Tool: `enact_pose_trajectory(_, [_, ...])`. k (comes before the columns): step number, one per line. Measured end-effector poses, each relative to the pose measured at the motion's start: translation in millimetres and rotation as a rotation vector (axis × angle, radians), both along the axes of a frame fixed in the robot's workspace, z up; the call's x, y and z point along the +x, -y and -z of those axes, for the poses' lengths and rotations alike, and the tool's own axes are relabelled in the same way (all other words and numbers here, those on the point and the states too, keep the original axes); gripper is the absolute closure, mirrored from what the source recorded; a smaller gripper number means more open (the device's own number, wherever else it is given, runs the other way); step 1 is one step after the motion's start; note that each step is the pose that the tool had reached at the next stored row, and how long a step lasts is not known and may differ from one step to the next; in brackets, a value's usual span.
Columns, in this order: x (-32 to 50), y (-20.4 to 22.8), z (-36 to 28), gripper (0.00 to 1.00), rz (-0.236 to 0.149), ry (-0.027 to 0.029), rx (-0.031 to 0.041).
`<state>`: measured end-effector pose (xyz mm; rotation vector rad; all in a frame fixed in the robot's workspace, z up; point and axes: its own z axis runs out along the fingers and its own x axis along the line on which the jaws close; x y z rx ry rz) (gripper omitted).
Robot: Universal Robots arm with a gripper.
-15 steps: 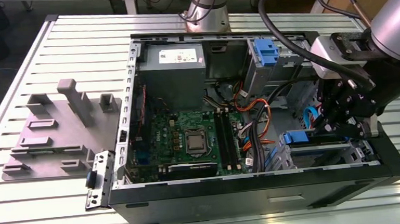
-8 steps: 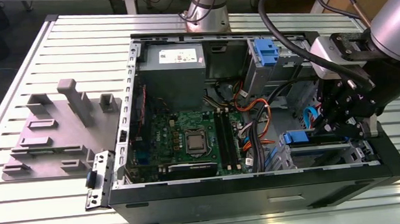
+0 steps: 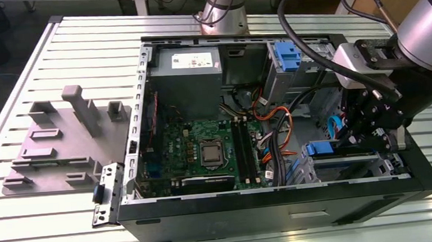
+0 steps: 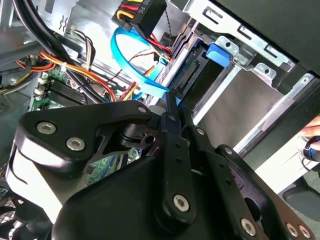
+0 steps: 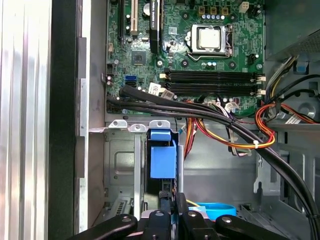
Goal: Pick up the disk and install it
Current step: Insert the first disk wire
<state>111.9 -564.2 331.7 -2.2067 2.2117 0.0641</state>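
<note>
Blue-framed disk point(image 5: 163, 159) in drive bay point(image 5: 120, 167) | just ahead of closed end effector point(image 5: 172, 198)

disk point(image 5: 162, 160) carrier: glossy blue plastic | gripper point(image 5: 172, 198): matt black, bright metal screws point(image 4: 76, 144) | drive cage point(image 5: 120, 165): dull bare sheet metal | desk point(image 3: 49, 227): ribbed satin metal

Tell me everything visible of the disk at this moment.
The disk sits in the computer case's metal drive bay, seen edge-on in the first wrist view. A bright blue plastic carrier frames its dark body; the second wrist view shows a connector on one end. The hand is right at its near end; whether it grips the disk cannot be told.
</note>
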Motion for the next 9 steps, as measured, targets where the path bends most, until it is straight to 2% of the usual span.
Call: enact_pose_trajectory(9, [0.0, 0.0, 1.9, 0.84, 0.0, 0.0, -0.0004])
